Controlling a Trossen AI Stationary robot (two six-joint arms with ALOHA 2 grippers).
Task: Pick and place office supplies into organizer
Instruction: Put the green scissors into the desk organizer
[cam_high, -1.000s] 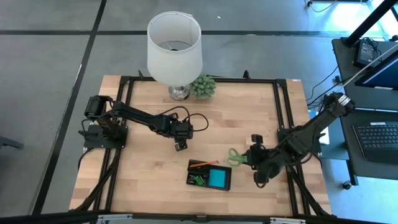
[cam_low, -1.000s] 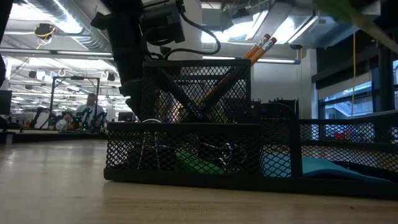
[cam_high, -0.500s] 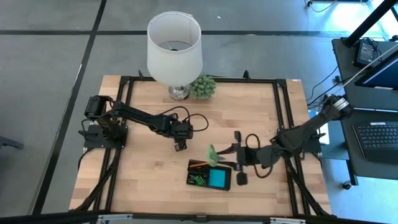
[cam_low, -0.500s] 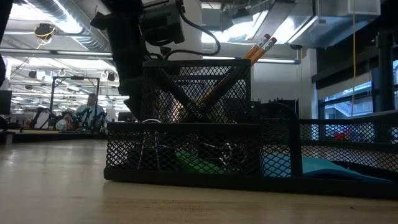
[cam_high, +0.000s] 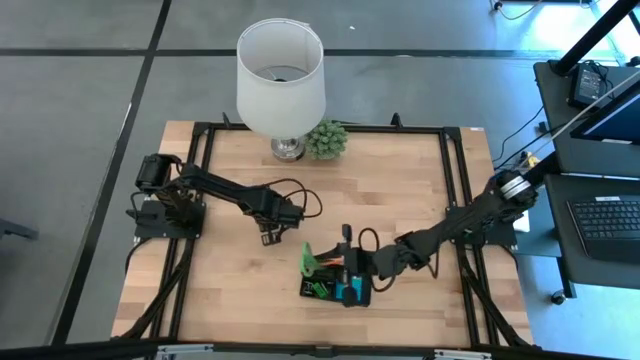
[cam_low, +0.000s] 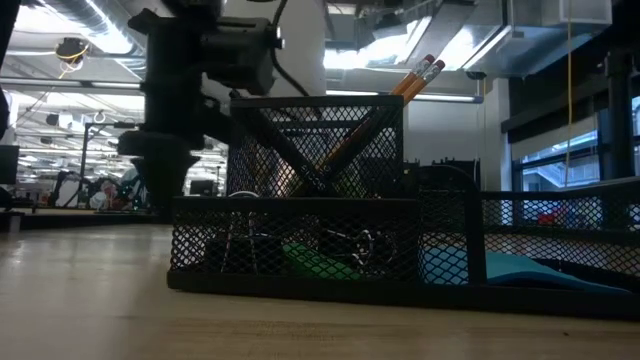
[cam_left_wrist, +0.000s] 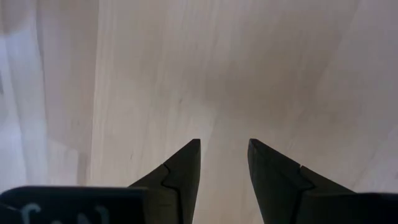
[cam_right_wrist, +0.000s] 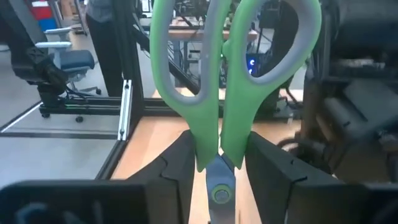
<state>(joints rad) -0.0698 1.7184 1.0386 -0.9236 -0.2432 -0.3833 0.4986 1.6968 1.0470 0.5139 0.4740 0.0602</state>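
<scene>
Right gripper (cam_high: 345, 262) clamps green-handled scissors (cam_right_wrist: 224, 81) upright, directly above the mesh organizer (cam_high: 336, 281). Left gripper (cam_left_wrist: 224, 163) hovers well apart, fingers parted, empty

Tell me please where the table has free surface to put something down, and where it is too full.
Free: the wood between the lamp with the plant and the right gripper, and the near-left corner beside the organizer. Crowded: over the organizer, where that gripper holds the scissors; the left gripper is open nearby.

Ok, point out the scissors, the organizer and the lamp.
scissors (cam_right_wrist: 217, 81): right wrist view, on the green handles between the loops.
organizer (cam_low: 300, 220): low view, on its front mesh wall.
lamp (cam_high: 281, 85): high view, on the white shade.
</scene>
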